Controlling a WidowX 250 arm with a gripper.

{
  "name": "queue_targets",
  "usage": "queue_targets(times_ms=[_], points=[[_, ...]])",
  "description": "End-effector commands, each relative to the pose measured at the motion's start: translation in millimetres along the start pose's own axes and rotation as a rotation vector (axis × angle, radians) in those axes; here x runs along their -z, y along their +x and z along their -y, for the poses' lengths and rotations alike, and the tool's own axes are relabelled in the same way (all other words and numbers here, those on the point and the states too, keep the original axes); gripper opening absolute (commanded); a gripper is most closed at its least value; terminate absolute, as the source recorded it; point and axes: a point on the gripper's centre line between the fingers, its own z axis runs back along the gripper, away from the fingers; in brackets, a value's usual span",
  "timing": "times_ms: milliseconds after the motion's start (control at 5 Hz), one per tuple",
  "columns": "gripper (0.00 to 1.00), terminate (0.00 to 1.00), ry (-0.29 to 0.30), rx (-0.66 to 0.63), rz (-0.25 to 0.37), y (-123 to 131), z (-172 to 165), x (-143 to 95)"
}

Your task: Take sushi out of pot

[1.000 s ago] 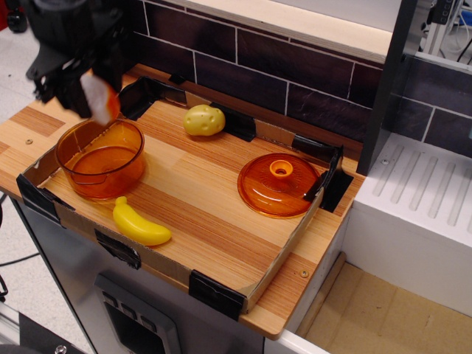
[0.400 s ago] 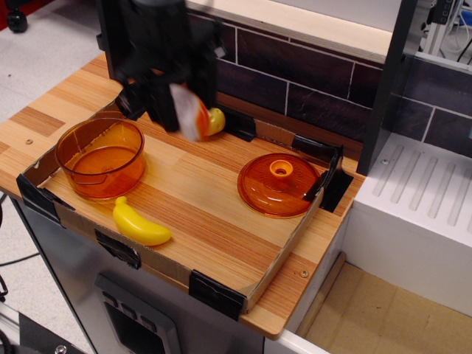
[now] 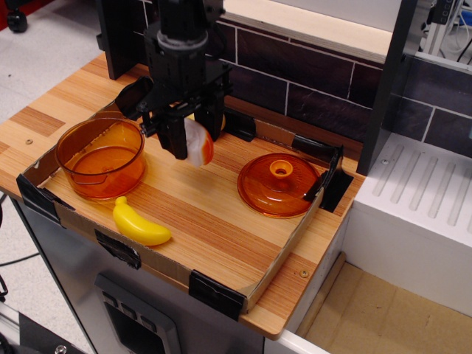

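We note the gripper (image 3: pixel 193 141) clamped on the sushi (image 3: pixel 199 143), held above bare tray floor between the pot (image 3: pixel 101 158), which looks empty, and the lid (image 3: pixel 278 184); extraction done, only set-down and release remain.

Dark tiled wall (image 3: pixel 317 77) behind wooden counter (image 3: pixel 44 118); white drainboard (image 3: pixel 420 192) right; grey floor (image 3: pixel 51 44) left.

I see a wood-grain counter (image 3: pixel 206 214) with a low cardboard rim held by black clips. On it the pot (image 3: pixel 101 158) stands at the left, a banana (image 3: pixel 140 222) lies just in front of it, and an orange lid (image 3: pixel 277 184) sits well apart at the right.
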Motion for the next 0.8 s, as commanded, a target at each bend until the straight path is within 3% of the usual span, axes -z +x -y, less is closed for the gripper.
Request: queue_targets(times_ms=[0, 400, 600], points=[[0.00, 0.00, -0.015, -0.015, 0.052, 4.6, -2.6, 4.2], [0.00, 0.00, -0.017, -0.006, 0.086, 7.8, 1.0, 16.6], [1.00, 0.00, -0.059, -0.026, 0.124, 6.7, 2.4, 5.1]])
